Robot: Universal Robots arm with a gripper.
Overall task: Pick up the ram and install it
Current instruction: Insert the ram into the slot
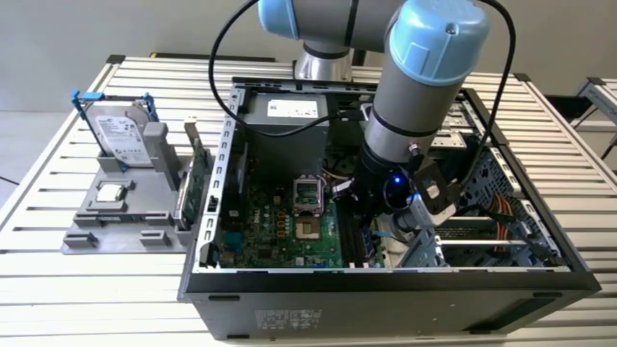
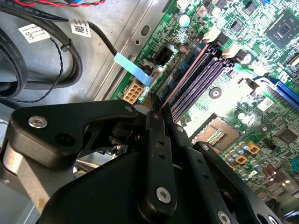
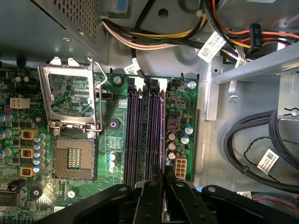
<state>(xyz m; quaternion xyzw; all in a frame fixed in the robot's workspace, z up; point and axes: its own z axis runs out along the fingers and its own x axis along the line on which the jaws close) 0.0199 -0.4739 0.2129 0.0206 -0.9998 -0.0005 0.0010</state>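
arm: we see the gripper (image 1: 371,217) lowered into the open computer case (image 1: 386,278), over the motherboard (image 1: 279,224) toward the exterior view's right of the processor socket (image 1: 308,194).
jaws: in both wrist views the black fingers (image 2: 156,140) are pressed close on a thin edge-on strip; we judge they are pinching the ram (image 2: 180,84).
ram: in the second wrist view it runs as a thin reddish line from the fingertips along the memory slots (image 2: 205,74); in the first wrist view it stands on edge at the outermost slot, the one nearest the small capacitors (image 3: 173,144). we cannot tell whether it is seated or merely resting on the slot.
slots: the dark parallel memory slots (image 3: 145,135) lie just beside the open processor socket (image 3: 72,158); white latches (image 3: 154,84) show at their far end.
step in hand: we judge this is the seating of the stick in its slot.
doing it well: we would keep the stick upright and parallel to the slot, line up its notch, then press straight down and evenly so both end latches catch; tilting could jam one end.
left of the case: a grey tray (image 1: 126,224) holds a hard drive (image 1: 123,137) and a small silver chip (image 1: 112,191), well apart from the gripper.
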